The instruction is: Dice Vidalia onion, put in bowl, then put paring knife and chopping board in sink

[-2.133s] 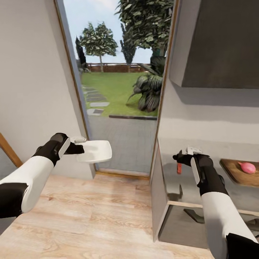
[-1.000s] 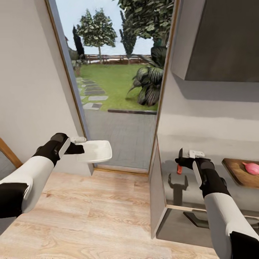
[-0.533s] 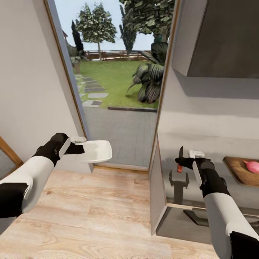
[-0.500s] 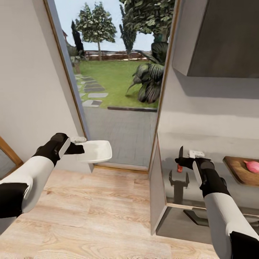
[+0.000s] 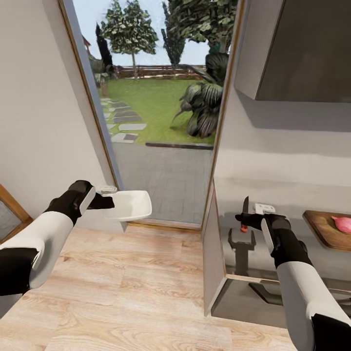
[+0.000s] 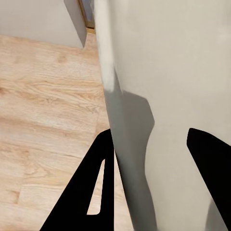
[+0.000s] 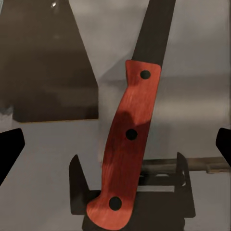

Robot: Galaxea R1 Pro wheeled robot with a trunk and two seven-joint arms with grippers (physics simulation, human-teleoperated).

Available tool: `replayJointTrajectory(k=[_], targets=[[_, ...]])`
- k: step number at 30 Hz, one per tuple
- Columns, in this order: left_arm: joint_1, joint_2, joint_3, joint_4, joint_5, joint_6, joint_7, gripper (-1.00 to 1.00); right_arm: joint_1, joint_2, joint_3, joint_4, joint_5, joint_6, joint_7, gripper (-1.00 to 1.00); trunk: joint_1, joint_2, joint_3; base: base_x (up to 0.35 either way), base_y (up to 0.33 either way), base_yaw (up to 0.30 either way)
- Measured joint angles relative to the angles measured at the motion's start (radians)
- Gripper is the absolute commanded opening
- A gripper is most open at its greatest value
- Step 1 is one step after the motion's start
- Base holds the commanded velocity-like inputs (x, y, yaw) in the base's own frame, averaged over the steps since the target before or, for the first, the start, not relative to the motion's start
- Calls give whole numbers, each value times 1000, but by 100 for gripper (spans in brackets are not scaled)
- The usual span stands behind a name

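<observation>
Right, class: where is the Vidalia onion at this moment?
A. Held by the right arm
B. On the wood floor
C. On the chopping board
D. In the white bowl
C: the Vidalia onion lies on the chopping board at the head view's right edge.

No writing, label, brand, number or sign can be read anywhere. The paring knife has a plain red handle with three dark rivets — no maker's mark. The bowl is bare white — nothing printed on it.
</observation>
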Motion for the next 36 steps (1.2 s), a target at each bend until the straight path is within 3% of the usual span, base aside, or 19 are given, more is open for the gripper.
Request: replayJointTrajectory(k=[18, 36], targets=[[0, 0, 0, 8, 0, 0, 1, -100, 0, -2, 0, -1, 0, 0, 0, 100, 0, 0, 0, 0, 0, 0], [0, 0, 0, 10, 0, 0, 1, -100, 0, -2, -2, -1, 0, 0, 0, 100, 0, 0, -27, 0, 0, 0]])
